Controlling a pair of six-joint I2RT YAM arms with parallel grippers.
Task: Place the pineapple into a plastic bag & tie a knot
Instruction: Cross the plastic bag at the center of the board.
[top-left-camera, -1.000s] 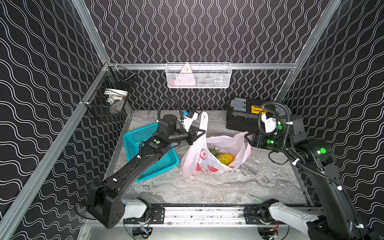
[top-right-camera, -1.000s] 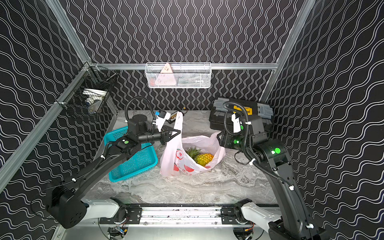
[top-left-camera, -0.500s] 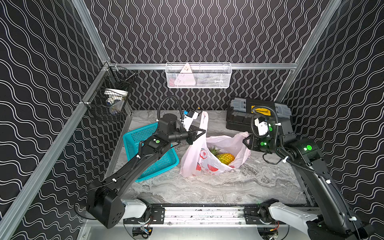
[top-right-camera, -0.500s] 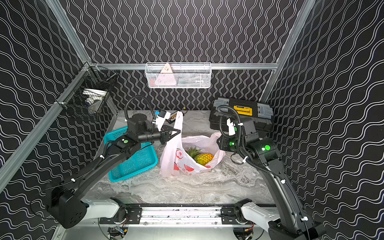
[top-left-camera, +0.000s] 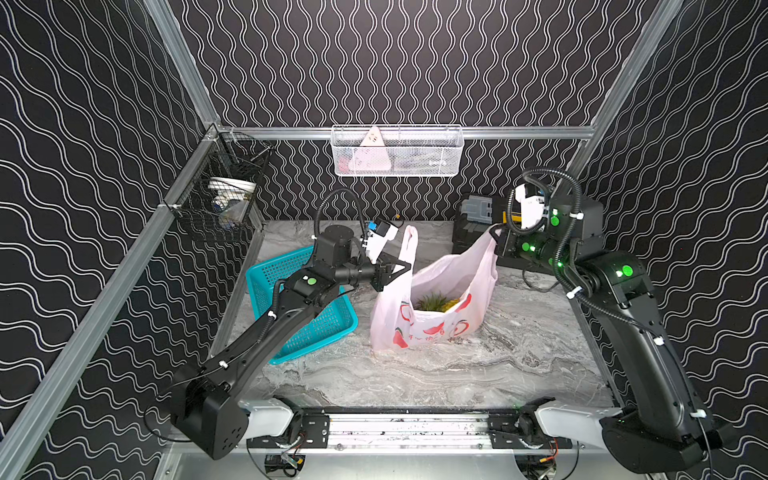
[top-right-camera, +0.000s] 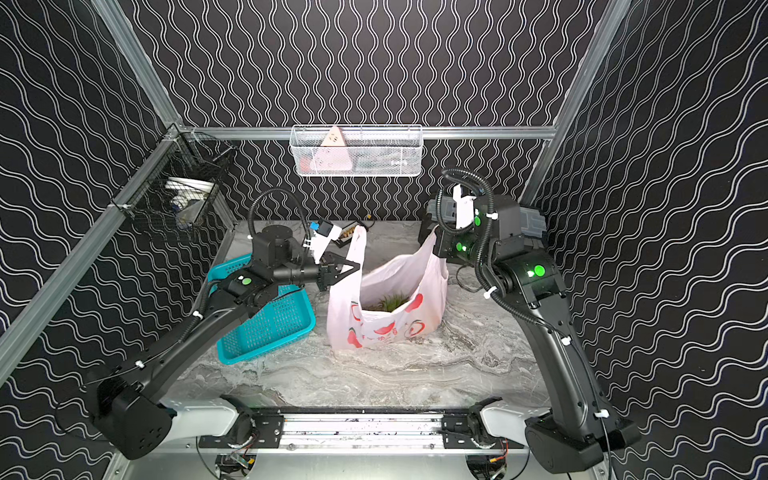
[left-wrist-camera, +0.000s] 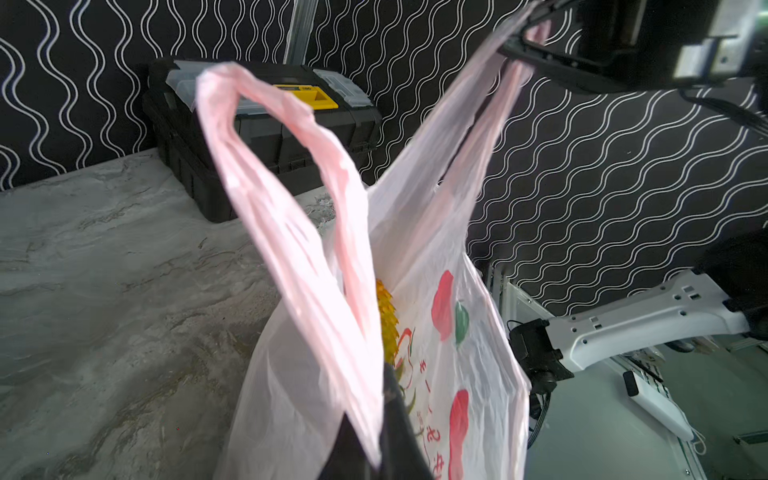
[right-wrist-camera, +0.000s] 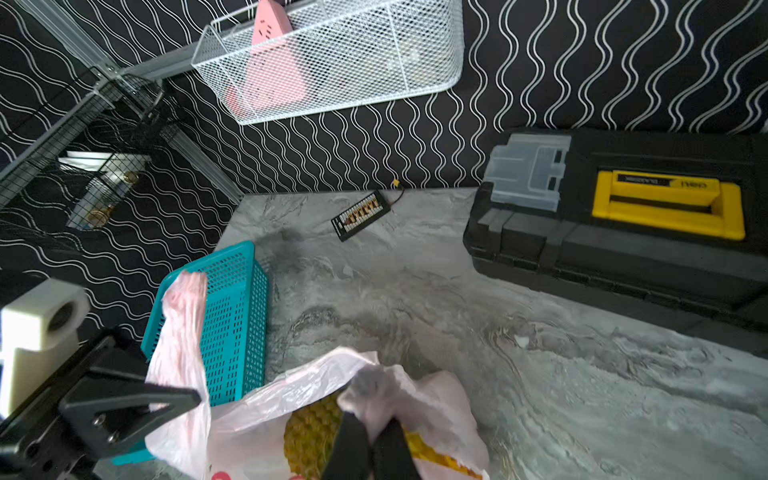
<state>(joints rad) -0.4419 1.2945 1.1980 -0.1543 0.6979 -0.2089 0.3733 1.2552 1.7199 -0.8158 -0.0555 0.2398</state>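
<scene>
**Both top views**
- Plastic bag (top-left-camera: 436, 328): pale pink with red fruit prints. Its bottom is on the table (top-left-camera: 415, 374) between the two grippers, and its mouth is open.
- Contents: one pineapple (top-left-camera: 433, 300), green crown showing.
- Left gripper (top-left-camera: 408, 265): clenched on one handle, whose loop stands up just past its tip.
- Right gripper (top-left-camera: 495, 230): clenched on the other handle, drawn taut. The two handles are held apart, untied.
- Teal basket (top-left-camera: 299, 307): lies under the left arm, behind that gripper.
- Toolbox (top-left-camera: 473, 216): black, behind the right gripper.
- White wire basket (top-right-camera: 357, 151): on the back rail above both grippers. It holds a pink triangular piece (top-right-camera: 332, 153).
- Black wire basket (top-right-camera: 174, 199): on the side rail beyond the left arm. Its contents are too tangled to name.

**Left wrist view**
- Left gripper (left-wrist-camera: 390, 399): pinches the base of a handle of the plastic bag (left-wrist-camera: 478, 353).
- Pineapple (left-wrist-camera: 386, 320): yellow skin shows in the bag's mouth just past the fingertips.
- Right gripper (left-wrist-camera: 528, 37): up beyond, gripping the top of the far handle.
- Toolbox (left-wrist-camera: 266, 124): seen through the near loop.

**Right wrist view**
- Right gripper (right-wrist-camera: 370, 428): closed on a bunch of pink plastic.
- Pineapple (right-wrist-camera: 307, 432): sits right beneath it, inside the plastic bag (right-wrist-camera: 257, 411).
- Left gripper (right-wrist-camera: 183, 401): across the bag's mouth, with the teal basket (right-wrist-camera: 232, 311) behind it.
- Toolbox (right-wrist-camera: 623, 232): lid shut.
</scene>
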